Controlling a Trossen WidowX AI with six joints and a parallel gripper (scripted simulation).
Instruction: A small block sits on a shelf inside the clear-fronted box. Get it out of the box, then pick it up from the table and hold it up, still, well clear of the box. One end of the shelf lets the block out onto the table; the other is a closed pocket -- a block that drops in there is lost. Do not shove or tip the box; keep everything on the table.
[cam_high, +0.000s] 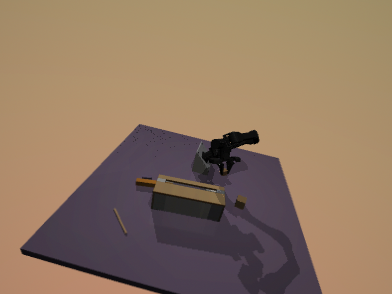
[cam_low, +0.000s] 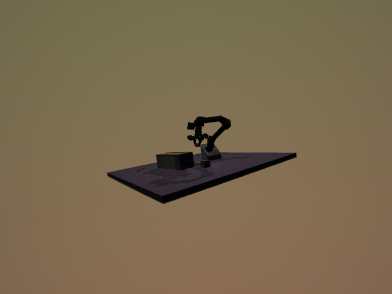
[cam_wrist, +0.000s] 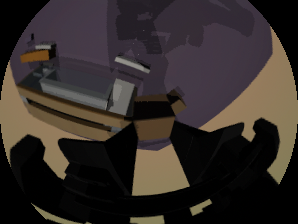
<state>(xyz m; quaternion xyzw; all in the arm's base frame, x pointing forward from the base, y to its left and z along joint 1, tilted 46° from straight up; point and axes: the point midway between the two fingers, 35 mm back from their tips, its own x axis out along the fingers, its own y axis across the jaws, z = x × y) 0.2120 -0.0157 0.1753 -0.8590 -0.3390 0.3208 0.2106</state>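
Observation:
My gripper (cam_high: 225, 170) (cam_low: 197, 144) (cam_wrist: 151, 123) is shut on a small brown block (cam_high: 225, 172) (cam_wrist: 155, 128), which shows between the fingertips. It holds the block in the air, above the table, on the robot-base side of the box. The box (cam_high: 189, 192) (cam_low: 168, 161) (cam_wrist: 75, 118) stands upright on the table, with wooden faces, a slot along its top and grey inner parts that show in the wrist view. A gap separates the held block from the box in the top view.
A brown cube (cam_high: 241, 202) (cam_low: 205, 163) sits on the table off the box's right end. An orange bar (cam_high: 145, 182) (cam_wrist: 36, 56) is at its left end. A thin stick (cam_high: 120, 221) lies at the front left. A pale strip (cam_wrist: 132, 64) shows near the box in the wrist view.

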